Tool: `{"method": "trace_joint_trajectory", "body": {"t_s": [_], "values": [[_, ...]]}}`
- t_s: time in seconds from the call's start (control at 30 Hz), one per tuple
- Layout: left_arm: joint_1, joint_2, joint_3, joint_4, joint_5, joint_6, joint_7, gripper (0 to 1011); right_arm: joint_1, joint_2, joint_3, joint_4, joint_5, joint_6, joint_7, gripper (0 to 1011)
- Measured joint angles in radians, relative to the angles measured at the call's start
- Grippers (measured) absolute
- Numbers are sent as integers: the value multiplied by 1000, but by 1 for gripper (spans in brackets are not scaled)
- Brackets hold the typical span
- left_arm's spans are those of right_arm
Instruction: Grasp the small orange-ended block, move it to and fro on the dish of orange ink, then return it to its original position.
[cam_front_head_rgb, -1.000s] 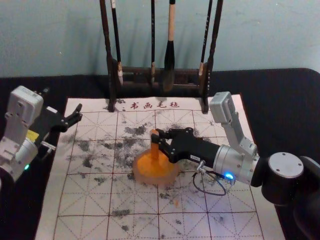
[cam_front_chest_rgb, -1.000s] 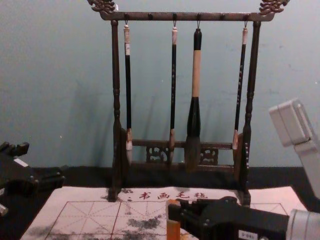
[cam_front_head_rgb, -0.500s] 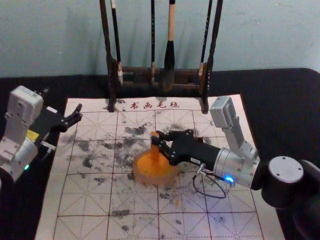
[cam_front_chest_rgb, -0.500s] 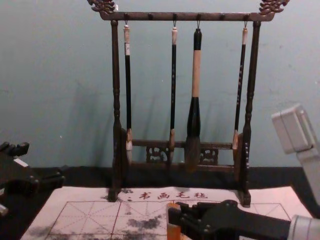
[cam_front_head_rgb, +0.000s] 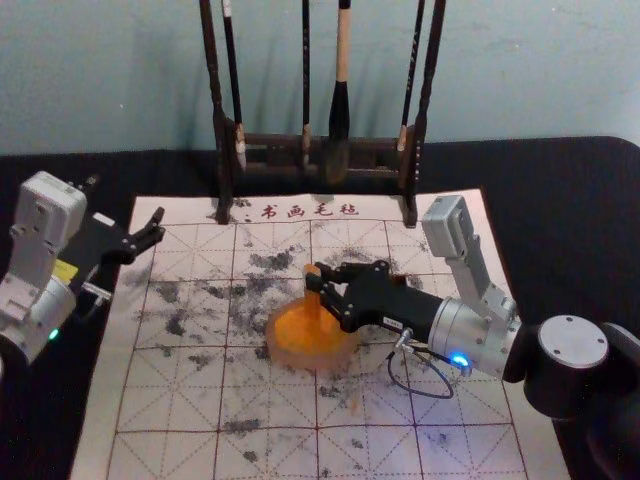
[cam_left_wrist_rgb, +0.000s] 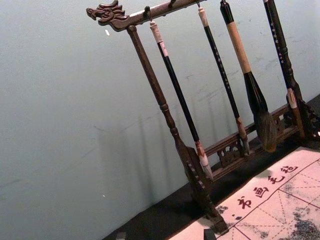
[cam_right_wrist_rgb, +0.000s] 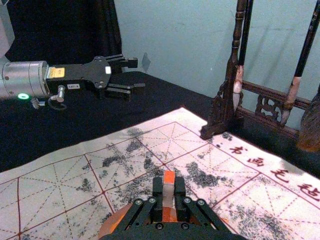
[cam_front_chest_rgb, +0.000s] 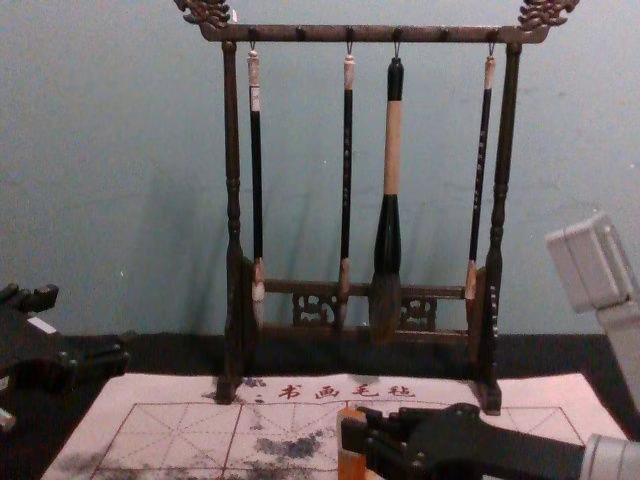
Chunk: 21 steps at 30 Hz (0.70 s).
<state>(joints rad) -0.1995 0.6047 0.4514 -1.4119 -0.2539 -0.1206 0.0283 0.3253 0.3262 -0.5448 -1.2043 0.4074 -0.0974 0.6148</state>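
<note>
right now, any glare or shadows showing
Head view: blue light bright on the right arm, bluish glow on the mat; chest view and left wrist view: soft shadows on the wall behind the brush rack; right wrist view: green light bright on the left arm.

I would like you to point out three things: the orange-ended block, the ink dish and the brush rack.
Block (cam_right_wrist_rgb: 169, 177): right wrist view, its orange end.
Dish (cam_front_head_rgb: 308, 362): head view, its front wall.
Rack (cam_front_chest_rgb: 372, 34): chest view, its top bar.
</note>
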Motion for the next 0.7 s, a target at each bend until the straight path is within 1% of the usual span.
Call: {"method": "trace_joint_trajectory", "body": {"t_s": [0.7], "values": [[0, 0, 0, 0, 0, 0, 0, 1001, -16, 15, 12, -26, 7, 10, 1, 138]]}}
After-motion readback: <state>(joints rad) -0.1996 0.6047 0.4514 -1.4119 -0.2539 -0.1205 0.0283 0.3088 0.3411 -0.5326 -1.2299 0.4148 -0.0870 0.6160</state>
